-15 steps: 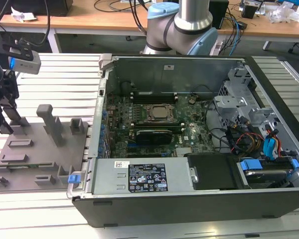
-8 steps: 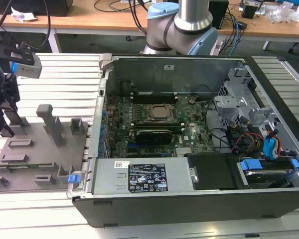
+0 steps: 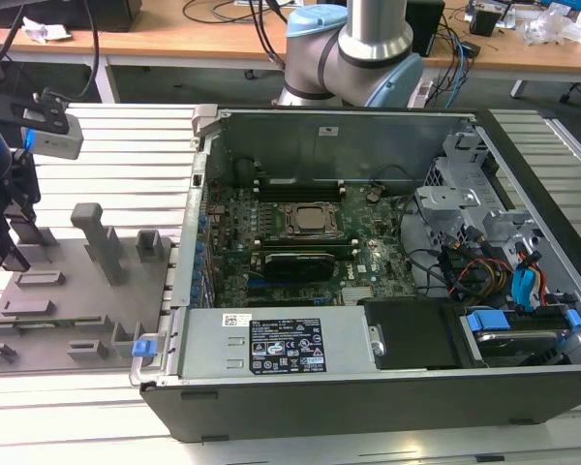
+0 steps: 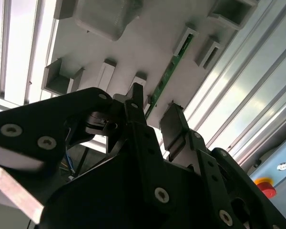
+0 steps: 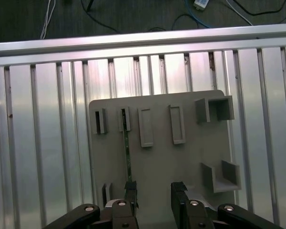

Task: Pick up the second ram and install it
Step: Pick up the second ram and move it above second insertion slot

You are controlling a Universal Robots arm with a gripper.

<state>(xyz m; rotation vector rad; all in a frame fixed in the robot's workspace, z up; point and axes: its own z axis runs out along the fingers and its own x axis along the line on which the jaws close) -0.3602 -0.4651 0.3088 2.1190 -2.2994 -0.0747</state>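
Exterior view: pincer point(image 3: 5, 237) over grey tray point(image 3: 73, 291), well apart from computer case point(image 3: 387, 412). Second wrist view: spread, pinching nothing; second ram point(image 4: 168, 76) just ahead, seated in tray. First wrist view: beside one fingertip, not between; neither lifted nor installed.

Got an open PC case point(image 3: 368, 407) sitting on the slatted table point(image 3: 552, 165), toward the exterior view's right. Inside: motherboard point(image 3: 234, 262) flat on the case floor, CPU socket point(image 3: 310, 220) about mid-board, power supply point(image 3: 213, 349) along the near wall, drive cage point(image 3: 484, 223) at the exterior view's right end. Behind the case, robot arm base point(image 3: 349, 48), then a desk point(image 3: 155, 39) further back. Just beside the case on the exterior view's left, fixture tray point(image 3: 77, 300) on the same table. In both wrist views, second ram point(image 5: 127, 157) point(image 4: 169, 71) standing on edge in the tray's slots, gripper point(image 5: 154, 191) point(image 4: 155, 107) over the tray with fingers apart, one finger right by the stick's end.
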